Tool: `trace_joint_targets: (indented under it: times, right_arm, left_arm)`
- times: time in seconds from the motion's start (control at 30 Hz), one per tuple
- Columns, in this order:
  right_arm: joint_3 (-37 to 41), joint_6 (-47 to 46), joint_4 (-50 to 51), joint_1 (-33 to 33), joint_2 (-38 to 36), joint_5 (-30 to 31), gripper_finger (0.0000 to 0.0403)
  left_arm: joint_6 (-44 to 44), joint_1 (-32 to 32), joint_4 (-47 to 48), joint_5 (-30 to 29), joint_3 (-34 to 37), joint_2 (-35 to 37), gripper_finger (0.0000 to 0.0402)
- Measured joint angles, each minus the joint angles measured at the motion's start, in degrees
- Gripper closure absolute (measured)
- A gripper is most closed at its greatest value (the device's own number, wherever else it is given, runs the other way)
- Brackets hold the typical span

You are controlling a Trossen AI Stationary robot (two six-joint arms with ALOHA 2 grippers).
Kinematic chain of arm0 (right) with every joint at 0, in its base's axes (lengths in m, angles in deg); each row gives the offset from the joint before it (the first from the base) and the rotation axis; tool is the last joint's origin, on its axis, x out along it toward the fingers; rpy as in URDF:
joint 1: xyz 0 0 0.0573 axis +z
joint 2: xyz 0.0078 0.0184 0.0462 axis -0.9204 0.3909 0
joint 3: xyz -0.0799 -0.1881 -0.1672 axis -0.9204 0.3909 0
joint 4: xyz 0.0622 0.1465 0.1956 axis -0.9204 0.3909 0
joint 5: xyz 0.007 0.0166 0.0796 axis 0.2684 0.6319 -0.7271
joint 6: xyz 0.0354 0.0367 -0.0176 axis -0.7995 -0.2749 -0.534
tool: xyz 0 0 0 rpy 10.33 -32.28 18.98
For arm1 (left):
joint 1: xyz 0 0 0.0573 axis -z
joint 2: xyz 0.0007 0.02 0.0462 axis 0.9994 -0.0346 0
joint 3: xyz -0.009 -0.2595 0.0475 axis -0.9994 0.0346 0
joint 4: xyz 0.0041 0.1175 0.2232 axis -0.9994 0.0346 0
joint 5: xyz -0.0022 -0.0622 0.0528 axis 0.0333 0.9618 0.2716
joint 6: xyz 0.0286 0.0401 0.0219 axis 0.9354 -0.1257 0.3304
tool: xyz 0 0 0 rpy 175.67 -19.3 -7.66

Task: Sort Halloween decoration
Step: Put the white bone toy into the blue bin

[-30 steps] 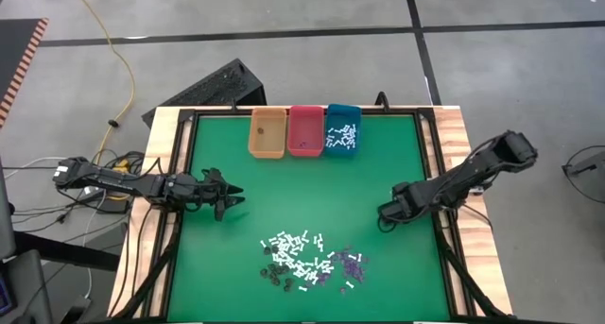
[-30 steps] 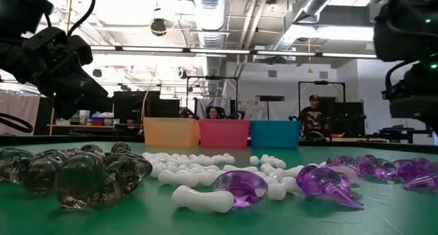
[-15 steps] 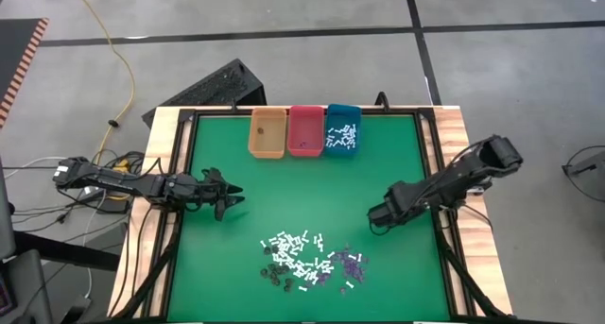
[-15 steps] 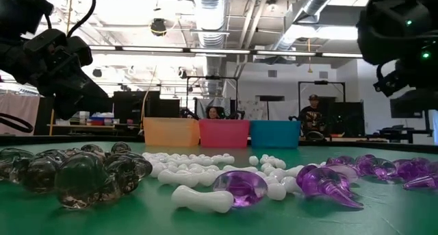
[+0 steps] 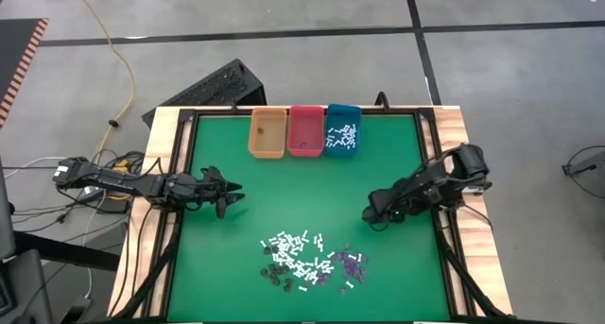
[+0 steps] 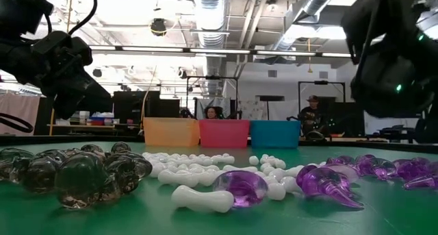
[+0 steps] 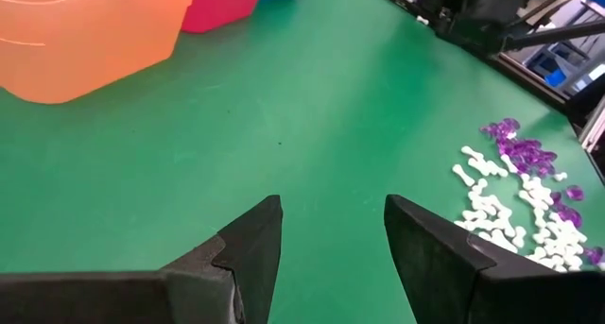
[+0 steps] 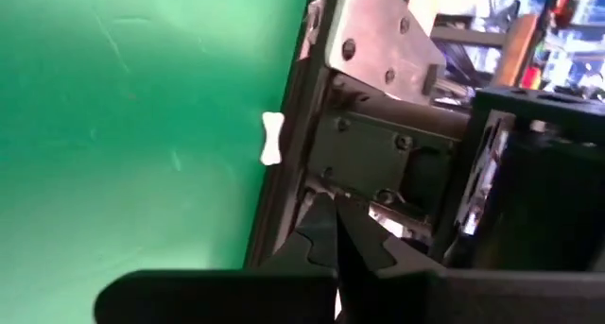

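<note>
The Halloween decoration [image 5: 307,261] lies as a pile of tiny white sticks, purple bits and dark bits on the green table, near its front edge. In the low view the dark bits [image 6: 75,170] are at the left, the white sticks [image 6: 205,168] in the middle and the purple bits [image 6: 328,182] at the right. One white stick [image 8: 271,140] lies alone by the table's black frame. My left gripper [image 5: 230,196] [image 7: 331,206] hovers open left of the pile, with nothing between its fingers. My right gripper [image 5: 370,215] [image 8: 337,231] is shut and empty, right of and beyond the pile.
Three bins stand in a row at the far edge: orange [image 5: 267,135], pink [image 5: 305,131] and teal [image 5: 342,129], the teal one with several white sticks in it. A black frame [image 5: 427,163] borders the table. Bare green mat lies between the bins and the pile.
My right gripper has moved a little toward the table's left edge, and its arm has folded in over the right edge as the gripper rose. The pile has stayed where it was.
</note>
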Motion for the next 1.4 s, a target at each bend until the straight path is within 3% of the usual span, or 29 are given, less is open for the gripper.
trace_joint_targets:
  times: [0.37,0.77,1.27,1.4]
  right_arm:
    - [0.87,5.3,-4.58,-5.42,7.84,2.27,0.0387]
    - [3.52,3.33,-8.4,-6.73,-0.69,3.08,0.0387]
    - [1.01,8.53,-4.72,-7.19,-1.21,3.27,0.0387]
    - [-4.5,7.53,-3.91,-4.36,-3.49,8.62,0.0387]
  left_arm:
    - [-0.07,-0.02,-0.02,-0.03,-0.01,-0.01,0.0223]
    - [-0.07,-0.02,-0.11,-0.51,-0.02,-0.02,0.0223]
    - [-0.65,0.0,-0.25,-0.83,-0.02,-0.01,0.0223]
    - [-4.06,-0.02,-2.94,2.55,-0.01,-0.02,0.0225]
